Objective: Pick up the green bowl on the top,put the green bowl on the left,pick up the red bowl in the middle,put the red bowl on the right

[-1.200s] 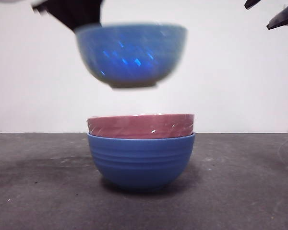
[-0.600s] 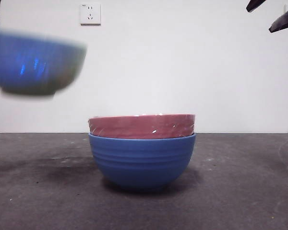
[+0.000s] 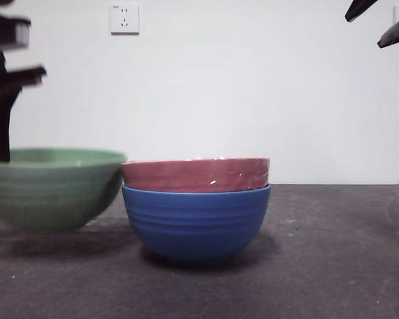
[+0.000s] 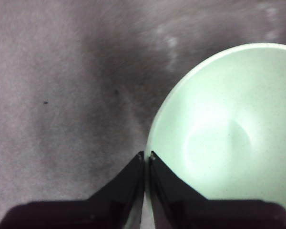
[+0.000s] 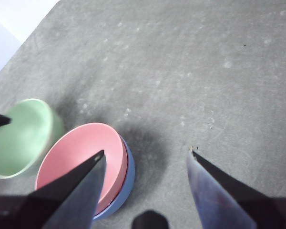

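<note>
The left tool (image 4: 146, 155) is pinched on the rim of the green bowl (image 3: 50, 189), which hangs just beside the stack, low over the dark table (image 3: 332, 266). Next to it, the red bowl (image 3: 196, 174) sits nested in the blue bowl (image 3: 196, 222). The right tool (image 5: 145, 155) waits high above the stack, its jaws spread wide.
</note>
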